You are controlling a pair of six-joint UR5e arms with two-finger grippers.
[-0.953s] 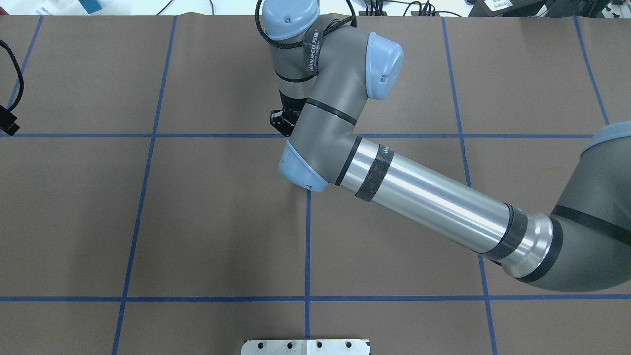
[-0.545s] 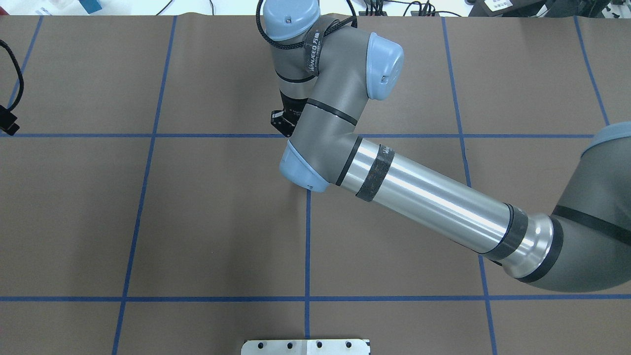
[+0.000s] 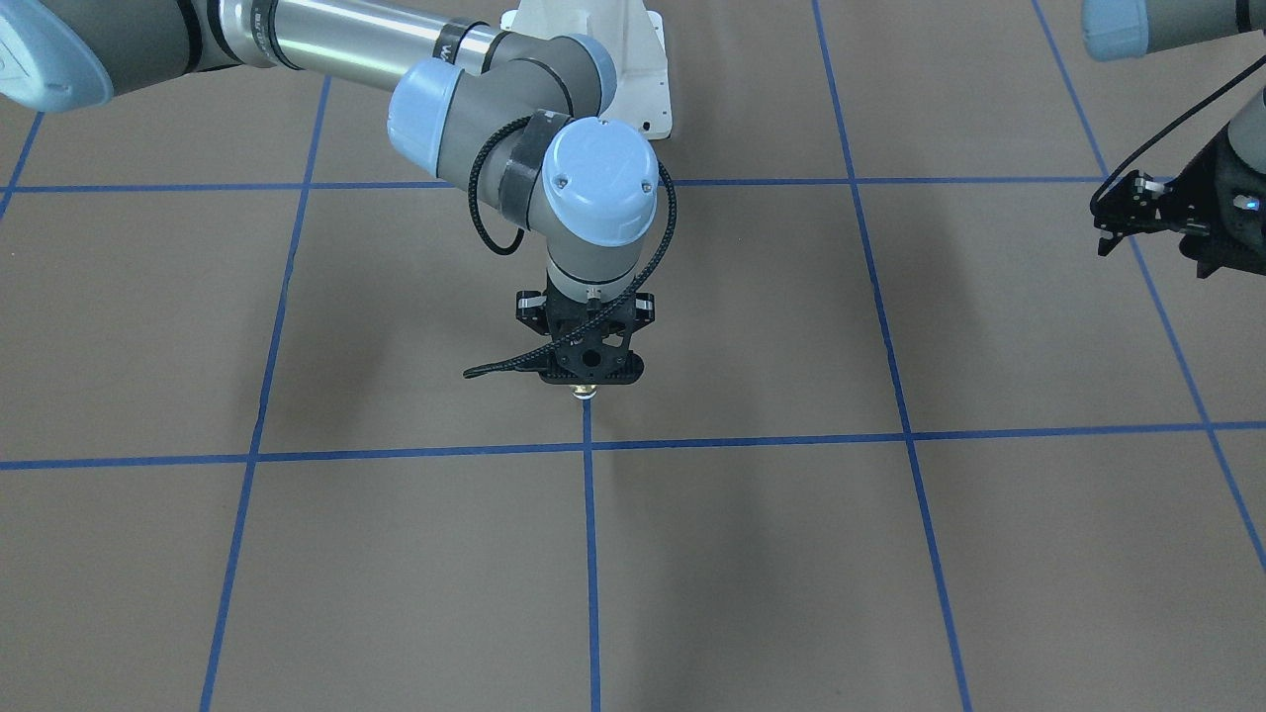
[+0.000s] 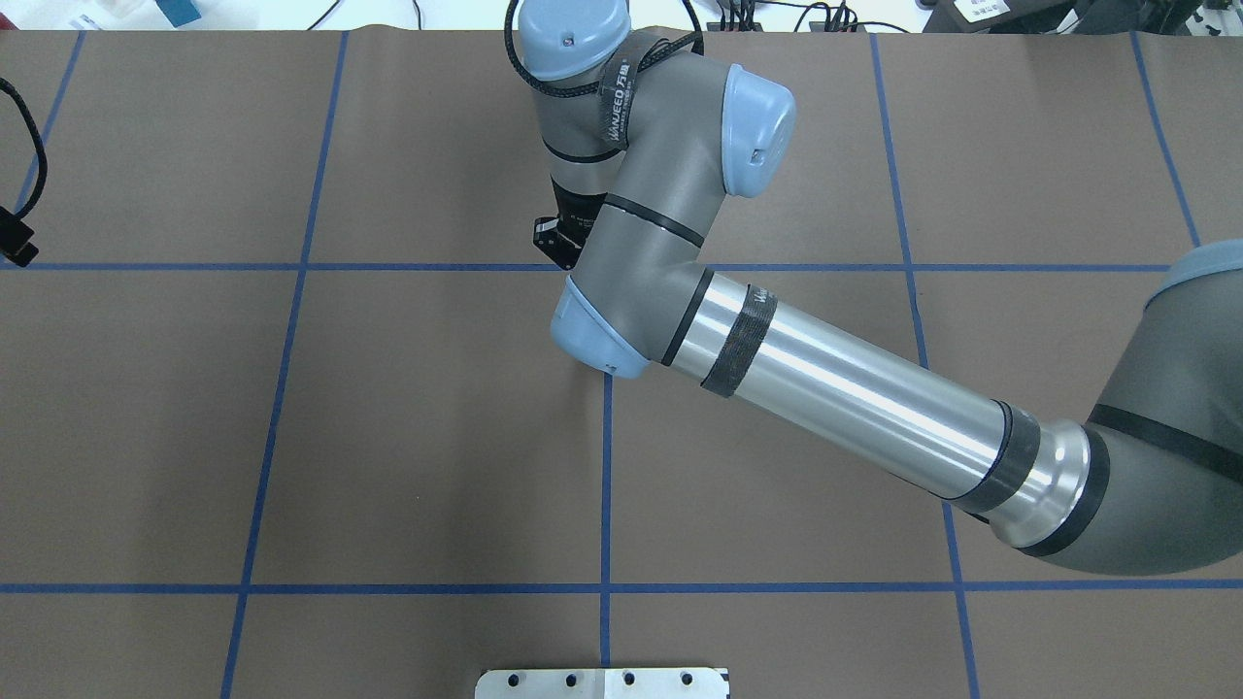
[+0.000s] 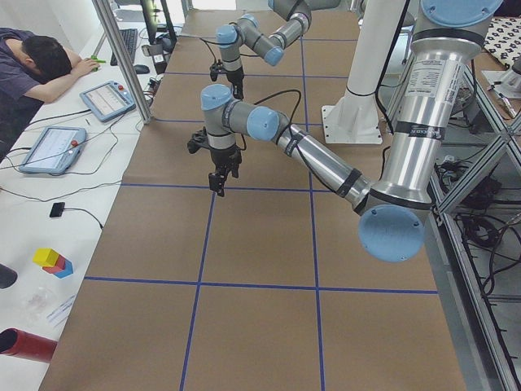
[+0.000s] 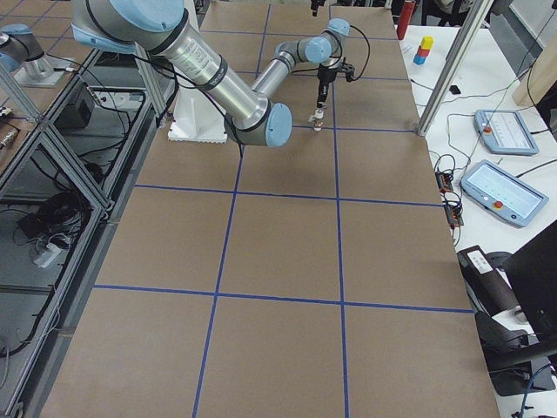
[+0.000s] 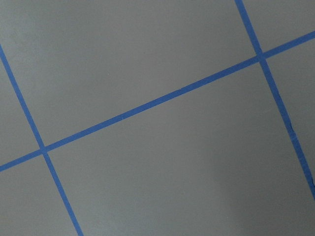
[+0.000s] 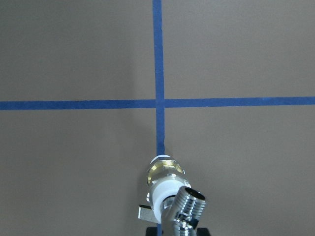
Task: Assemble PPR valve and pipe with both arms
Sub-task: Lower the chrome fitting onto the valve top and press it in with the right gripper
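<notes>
Jaws of the right gripper are judged to be closed on the metal pipe at the upper white end of the valve, though the pinch itself is hidden at the lower edge of the wrist view. The valve is hung upright beneath them, over a tape line just short of a crossing near the middle of the bench; whether its lower end touches the bench cannot be told. The pipe is seen against that same upper end, tilted, its dark opening turned upward; whether it is fully seated cannot be told. Both pieces are judged light and rigid, the metal smooth and apt to slip, so a hold is best taken on the plastic end or the brass middle, clear of the lever. The right arm is stretched across the bench with its wrist turned straight down. The left gripper is held well apart, toward the bench's end; nothing is shown beneath it, and its jaws are open.
</notes>
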